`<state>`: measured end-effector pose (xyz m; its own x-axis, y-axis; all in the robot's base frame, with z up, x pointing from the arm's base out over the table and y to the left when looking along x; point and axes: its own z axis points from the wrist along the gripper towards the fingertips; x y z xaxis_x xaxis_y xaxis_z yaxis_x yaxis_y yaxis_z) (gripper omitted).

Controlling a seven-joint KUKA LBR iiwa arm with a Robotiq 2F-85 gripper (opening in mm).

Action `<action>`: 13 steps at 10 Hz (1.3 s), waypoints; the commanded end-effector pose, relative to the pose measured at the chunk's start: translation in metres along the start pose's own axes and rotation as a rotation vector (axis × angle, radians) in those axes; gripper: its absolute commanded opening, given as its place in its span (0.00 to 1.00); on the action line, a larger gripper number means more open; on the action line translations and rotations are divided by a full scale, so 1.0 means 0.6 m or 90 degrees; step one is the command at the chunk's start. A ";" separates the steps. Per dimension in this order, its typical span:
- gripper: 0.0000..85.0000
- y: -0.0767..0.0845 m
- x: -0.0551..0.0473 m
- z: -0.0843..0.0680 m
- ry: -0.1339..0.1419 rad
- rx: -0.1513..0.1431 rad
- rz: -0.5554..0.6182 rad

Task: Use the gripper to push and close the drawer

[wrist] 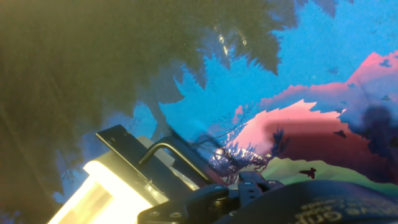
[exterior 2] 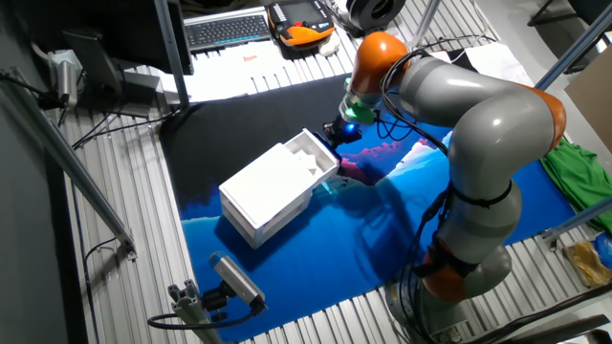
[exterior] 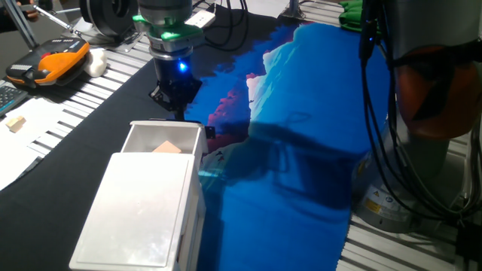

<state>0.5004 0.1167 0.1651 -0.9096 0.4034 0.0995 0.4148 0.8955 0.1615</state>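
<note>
The white drawer (exterior: 162, 138) sticks partly out of the far end of its glossy white casing (exterior: 143, 214), with a tan block (exterior: 167, 148) inside it. My black gripper (exterior: 175, 99), with its blue light and green ring, hangs just beyond the drawer's outer wall, close to it; I cannot tell if they touch. In the other fixed view the gripper (exterior 2: 341, 131) is right next to the drawer (exterior 2: 311, 155). The hand view shows the bright drawer end (wrist: 106, 193) with a black handle (wrist: 171, 152). Its fingers look close together, but their state is unclear.
A blue patterned cloth (exterior: 301, 150) covers the table's right part and black cloth the left. The big grey robot base (exterior: 429, 83) stands at the right. An orange-black handheld device (exterior: 53, 60) and papers lie at the left. A camera on a stand (exterior 2: 234, 277) sits near the front edge.
</note>
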 end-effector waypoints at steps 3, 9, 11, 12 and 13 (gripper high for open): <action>0.00 0.000 0.003 -0.001 0.000 0.001 0.002; 0.00 0.004 0.016 -0.003 -0.002 0.001 0.007; 0.00 0.005 0.025 0.000 -0.006 0.002 0.008; 0.00 0.007 0.031 0.002 -0.009 0.004 0.011; 0.00 0.007 0.036 0.004 -0.012 0.004 0.012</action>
<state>0.4818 0.1304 0.1652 -0.9018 0.4239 0.0837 0.4320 0.8888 0.1530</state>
